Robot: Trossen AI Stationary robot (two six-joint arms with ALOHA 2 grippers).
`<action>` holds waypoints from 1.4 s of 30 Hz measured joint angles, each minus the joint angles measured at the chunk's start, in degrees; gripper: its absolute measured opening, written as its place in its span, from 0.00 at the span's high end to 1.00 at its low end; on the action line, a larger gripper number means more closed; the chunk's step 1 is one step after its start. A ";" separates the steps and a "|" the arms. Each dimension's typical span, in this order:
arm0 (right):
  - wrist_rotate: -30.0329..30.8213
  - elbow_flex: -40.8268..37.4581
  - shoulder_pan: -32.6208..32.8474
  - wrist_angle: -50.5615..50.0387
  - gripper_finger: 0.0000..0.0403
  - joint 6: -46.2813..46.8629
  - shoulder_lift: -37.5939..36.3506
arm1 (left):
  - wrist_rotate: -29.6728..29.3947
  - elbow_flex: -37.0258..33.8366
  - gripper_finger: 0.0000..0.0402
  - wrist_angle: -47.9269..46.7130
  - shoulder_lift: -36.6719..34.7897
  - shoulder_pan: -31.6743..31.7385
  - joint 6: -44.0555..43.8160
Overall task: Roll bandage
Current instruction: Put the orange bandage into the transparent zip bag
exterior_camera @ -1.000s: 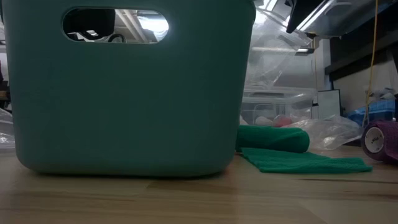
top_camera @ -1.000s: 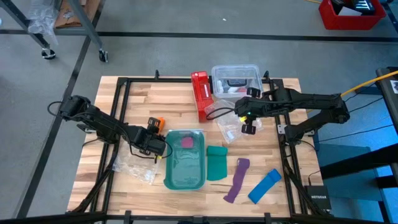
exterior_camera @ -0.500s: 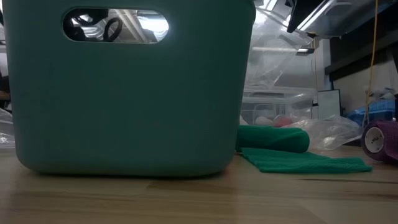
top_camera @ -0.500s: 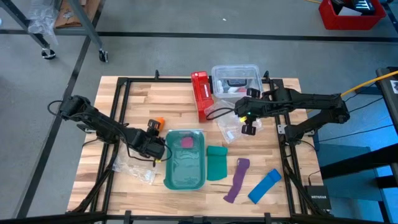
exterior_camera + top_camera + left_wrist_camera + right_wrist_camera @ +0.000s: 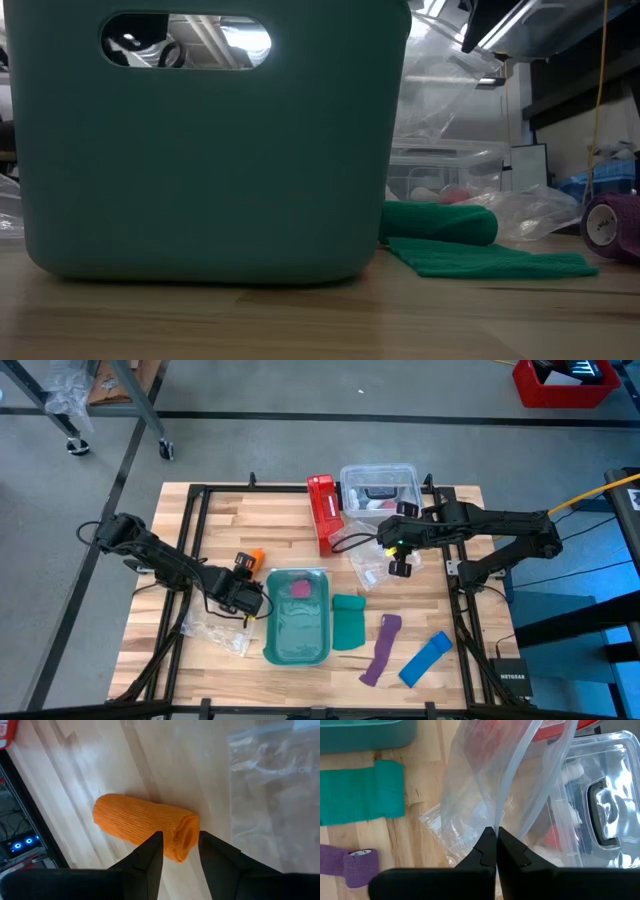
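Note:
The orange bandage is a short roll lying on the wooden table, left of the teal bin. My left gripper reaches it from the table's near left and is part open above its near end; it also shows in the high view. My right gripper hangs above the table's right half, in front of the clear container, shut on a clear plastic bag. My left gripper has its two open fingertips still above the roll's open near end. The fingers slant down from the near left, roughly along the roll. The roll lies on the table. My right gripper pinches a gathered fold of the clear bag between its shut fingers, coming from above and slanting down. The bag is drawn up to the fingers, and its lower part rests on the table.
A red box stands beside the clear container. A green bandage, a purple strip and a blue strip lie near the front right. Another clear bag lies under my left arm. The teal bin fills the low view.

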 joint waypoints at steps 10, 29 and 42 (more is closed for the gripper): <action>0.00 0.00 0.00 0.02 1.00 -0.43 0.00 | -0.03 -2.53 0.71 1.57 0.00 0.00 1.78; 0.01 0.00 0.00 0.33 1.00 -0.45 0.00 | -1.59 -2.53 0.71 1.60 0.18 1.08 1.29; 0.11 0.00 0.00 0.36 1.00 -0.54 0.00 | -2.38 -2.53 0.71 1.83 0.39 6.50 1.06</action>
